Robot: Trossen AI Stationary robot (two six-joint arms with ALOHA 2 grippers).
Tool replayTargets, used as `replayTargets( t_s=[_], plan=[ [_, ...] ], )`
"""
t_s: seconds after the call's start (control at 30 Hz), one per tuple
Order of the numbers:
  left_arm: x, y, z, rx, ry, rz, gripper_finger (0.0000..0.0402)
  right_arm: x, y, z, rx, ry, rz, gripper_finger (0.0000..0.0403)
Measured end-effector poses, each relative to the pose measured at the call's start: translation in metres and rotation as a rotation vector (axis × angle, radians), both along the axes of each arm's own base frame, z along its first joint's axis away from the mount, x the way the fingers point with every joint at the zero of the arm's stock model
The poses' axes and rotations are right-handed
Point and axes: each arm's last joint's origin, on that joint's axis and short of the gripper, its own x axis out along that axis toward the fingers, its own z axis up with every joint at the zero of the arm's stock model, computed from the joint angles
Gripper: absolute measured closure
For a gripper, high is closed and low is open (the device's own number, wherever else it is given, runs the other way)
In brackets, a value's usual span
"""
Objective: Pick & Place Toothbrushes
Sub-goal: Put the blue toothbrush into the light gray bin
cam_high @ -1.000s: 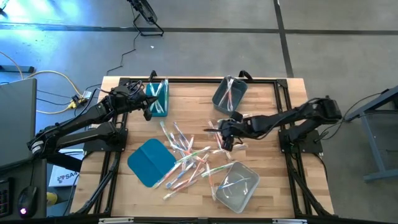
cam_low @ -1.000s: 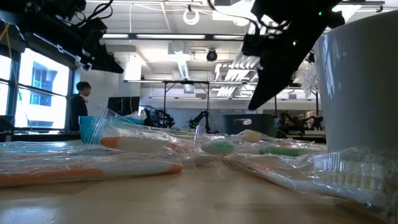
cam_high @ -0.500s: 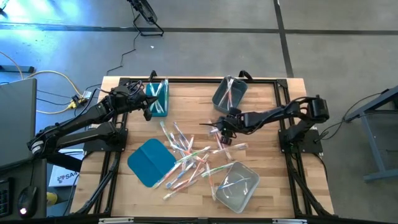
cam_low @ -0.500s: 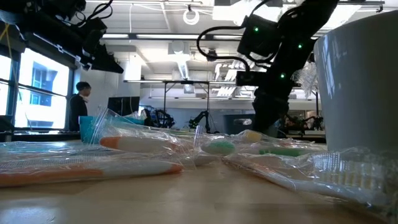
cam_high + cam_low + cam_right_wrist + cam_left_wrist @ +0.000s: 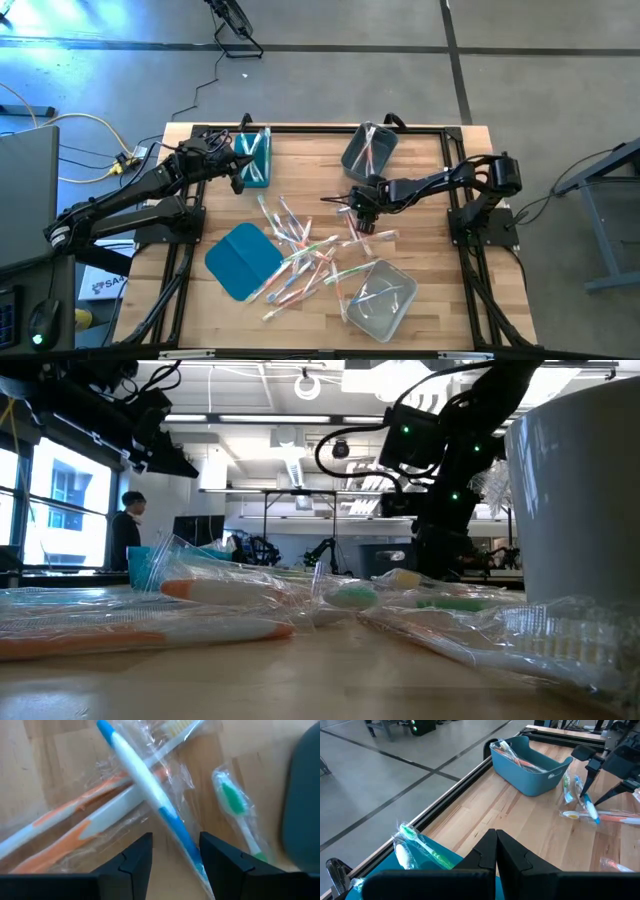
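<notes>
Mostly undone: toothbrushes litter tabletop centre, few binned; right tool open astride blue-handled brush, left tool shut, empty, 10 o'clock.

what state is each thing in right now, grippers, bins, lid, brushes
left gripper: shut, empty, over the teal bin
right gripper: open, straddling a blue toothbrush
teal bin: upright, brushes inside
grey bin: upright, brushes inside
clear bin: upright, few brushes
teal lid: flat on the table
loose toothbrushes: wrapped, scattered mid-table
</notes>
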Motion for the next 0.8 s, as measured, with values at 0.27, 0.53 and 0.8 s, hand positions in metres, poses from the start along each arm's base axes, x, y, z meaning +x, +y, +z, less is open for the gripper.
replayTargets(
  t_s=[0.27, 0.53, 0.8],
  plan=[
    [0.0000, 0.0001, 0.0000, 0.000, 0.000, 0.000, 0.0400, 0.0008, 0.0002, -0.0031, -0.011, 0.006, 0.001, 0.0272],
    [0.0000, 0.0001, 0.0000, 0.009, 0.006, -0.002, 0.0400, -0.0006, 0.0007, -0.0007, 0.003, 0.000, 0.002, 0.0353],
    [0.0000, 0.0000, 0.0000, 0.010, 0.006, -0.003, 0.0400, 0.0004, 0.0072, -0.0004, 0.006, -0.005, 0.024, 0.0390]
  ],
)
